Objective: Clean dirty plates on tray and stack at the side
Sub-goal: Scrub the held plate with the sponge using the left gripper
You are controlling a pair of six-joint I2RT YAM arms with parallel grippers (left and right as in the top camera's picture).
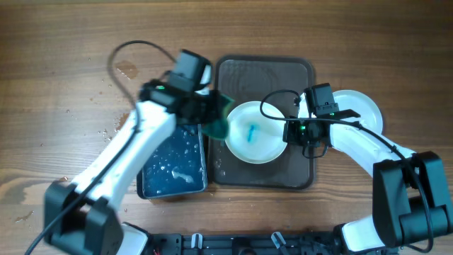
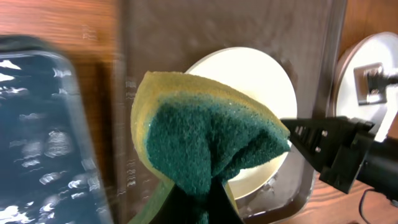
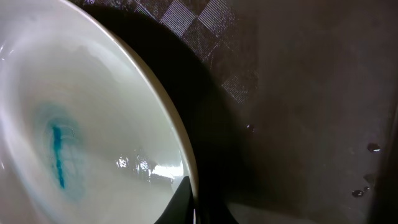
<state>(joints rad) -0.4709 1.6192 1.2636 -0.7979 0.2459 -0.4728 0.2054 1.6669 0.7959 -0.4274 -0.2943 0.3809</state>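
A white plate [image 1: 255, 133] with a blue smear at its centre lies on the dark brown tray [image 1: 237, 78]. My right gripper [image 1: 291, 131] is shut on that plate's right rim; the wrist view shows the rim [image 3: 180, 143] between the fingers and the smear. My left gripper [image 1: 212, 106] is shut on a green and yellow sponge [image 1: 218, 120], held well above the tray, by the plate's left edge. In the left wrist view the sponge [image 2: 205, 134] hides much of the plate [image 2: 261, 74]. A plain white plate [image 1: 361, 108] lies on the table right of the tray.
A dark blue tray [image 1: 173, 166] holding water stands left of the brown tray. Water drops [image 1: 127, 69] lie on the wooden table at the back left. The right arm [image 1: 354, 145] reaches in from the front right.
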